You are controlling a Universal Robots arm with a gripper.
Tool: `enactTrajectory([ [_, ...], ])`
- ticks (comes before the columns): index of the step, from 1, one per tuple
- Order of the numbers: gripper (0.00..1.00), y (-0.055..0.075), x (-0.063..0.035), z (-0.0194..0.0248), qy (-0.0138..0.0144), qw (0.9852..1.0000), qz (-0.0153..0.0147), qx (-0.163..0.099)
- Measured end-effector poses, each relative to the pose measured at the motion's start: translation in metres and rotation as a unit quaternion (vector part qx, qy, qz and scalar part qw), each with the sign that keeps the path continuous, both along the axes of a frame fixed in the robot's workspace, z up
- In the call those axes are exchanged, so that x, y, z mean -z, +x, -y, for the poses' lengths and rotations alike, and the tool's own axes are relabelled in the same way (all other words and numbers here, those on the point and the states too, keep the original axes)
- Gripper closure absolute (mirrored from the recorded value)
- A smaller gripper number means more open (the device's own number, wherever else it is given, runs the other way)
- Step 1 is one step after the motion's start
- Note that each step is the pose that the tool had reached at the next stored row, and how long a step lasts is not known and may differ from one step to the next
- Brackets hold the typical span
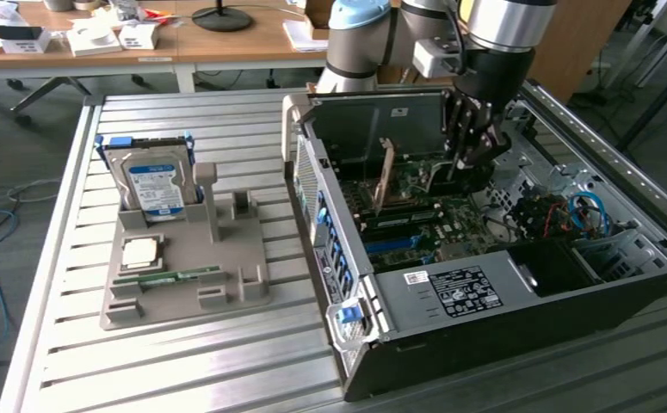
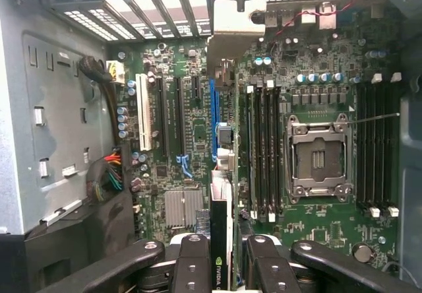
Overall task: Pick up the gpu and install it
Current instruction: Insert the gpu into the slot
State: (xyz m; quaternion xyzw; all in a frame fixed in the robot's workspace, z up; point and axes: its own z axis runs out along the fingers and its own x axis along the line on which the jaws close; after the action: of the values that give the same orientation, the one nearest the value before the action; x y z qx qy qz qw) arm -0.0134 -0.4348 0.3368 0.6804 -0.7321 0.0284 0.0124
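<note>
The gpu (image 1: 388, 176) stands on edge inside the open computer case (image 1: 345, 258), its green board upright over the motherboard. From the wrist view I look down on its thin edge (image 2: 222, 194). Its silver bracket (image 2: 231, 26) sits at the case's rear slots, and its body runs along the blue slot (image 2: 214, 108). My gripper (image 1: 471, 159) reaches down into the case at the card's far end. The gripper (image 2: 223, 266) has black fingers (image 2: 192, 263) on either side of the card's logo-marked end, shut on it. I cannot tell whether the card is seated in the slot.
A grey parts holder (image 1: 236, 288) at the exterior view's left carries a blue-labelled hard drive (image 1: 153, 185), a processor (image 1: 141, 251) and a memory stick (image 1: 178, 277). Inside the case, the memory slots (image 2: 262, 148), the empty processor socket (image 2: 318, 158) and cables (image 1: 580, 211) crowd the card.
</note>
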Motion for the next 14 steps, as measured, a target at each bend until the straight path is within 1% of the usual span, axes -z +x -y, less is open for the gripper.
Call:
enactTrajectory([
  [14,0.74,0.0000,0.0052,0.0000,0.0000,1.0000,0.0000,0.000],
])
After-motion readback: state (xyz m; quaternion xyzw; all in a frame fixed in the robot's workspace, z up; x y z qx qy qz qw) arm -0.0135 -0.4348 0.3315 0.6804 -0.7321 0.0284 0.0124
